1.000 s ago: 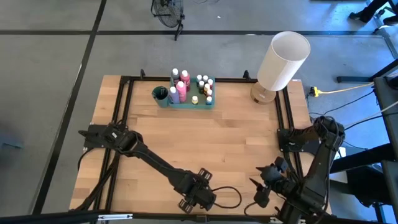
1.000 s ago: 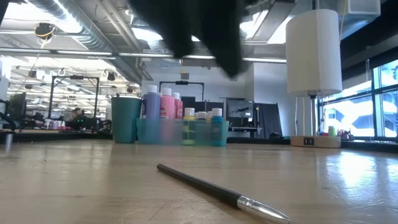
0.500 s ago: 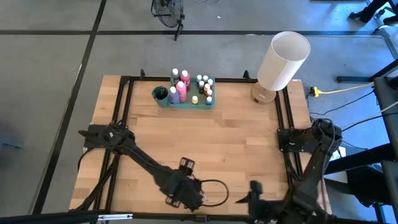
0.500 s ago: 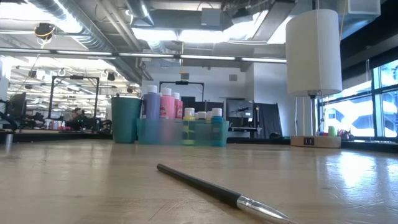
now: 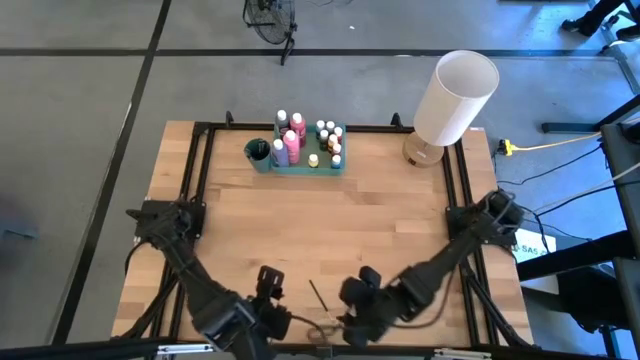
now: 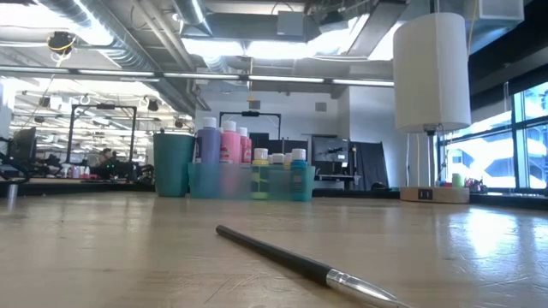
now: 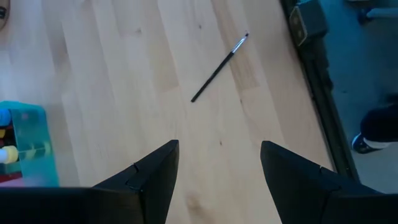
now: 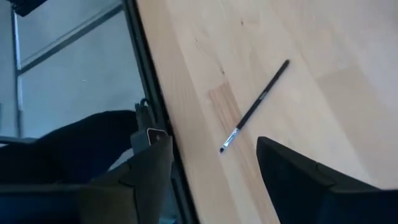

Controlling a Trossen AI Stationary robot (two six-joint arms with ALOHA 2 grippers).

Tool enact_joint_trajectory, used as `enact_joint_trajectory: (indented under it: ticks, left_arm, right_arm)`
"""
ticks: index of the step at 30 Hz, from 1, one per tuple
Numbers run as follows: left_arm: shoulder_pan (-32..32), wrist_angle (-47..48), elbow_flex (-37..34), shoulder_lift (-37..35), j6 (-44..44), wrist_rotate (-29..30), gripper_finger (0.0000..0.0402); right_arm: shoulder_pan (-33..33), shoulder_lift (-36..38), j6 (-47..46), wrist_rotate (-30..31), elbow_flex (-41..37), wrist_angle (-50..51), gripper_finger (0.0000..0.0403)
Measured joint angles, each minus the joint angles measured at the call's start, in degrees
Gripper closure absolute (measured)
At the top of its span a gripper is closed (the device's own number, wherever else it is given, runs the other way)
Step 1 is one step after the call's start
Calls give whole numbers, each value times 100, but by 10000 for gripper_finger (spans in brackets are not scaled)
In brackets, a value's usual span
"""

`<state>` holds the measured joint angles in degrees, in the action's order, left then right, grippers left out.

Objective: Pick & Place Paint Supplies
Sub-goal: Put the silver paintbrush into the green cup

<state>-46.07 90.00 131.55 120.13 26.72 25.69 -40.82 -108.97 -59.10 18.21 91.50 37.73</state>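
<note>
I'm seeing bright, even overhead light; ceiling fixtures (image 6: 257, 47) are glaring in my low view, the near paintbrush (image 6: 304, 265) is blurring, and the tabletop (image 6: 479, 239) is reflecting window light.

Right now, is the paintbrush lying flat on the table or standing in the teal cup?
Lying flat. The paintbrush rests alone on the bare wooden table near its front edge, far from the teal cup beside the tray.

Overhead, table-level and wrist views share paintbrush (image 5: 320, 297).
</note>
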Motion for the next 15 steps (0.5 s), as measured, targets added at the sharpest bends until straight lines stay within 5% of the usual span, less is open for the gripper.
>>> enact_joint_trajectory:
  ticks: [5, 15]
  left_arm:
    - [-217, 2, 0, -16, 193, 197, 178]
    - [-456, 2, 0, -14, 1062, 535, 178]
  right_arm:
    - [352, -188, -200, -816, 0, -220, 173]
    - [398, -489, -171, -986, -2, -355, 179]
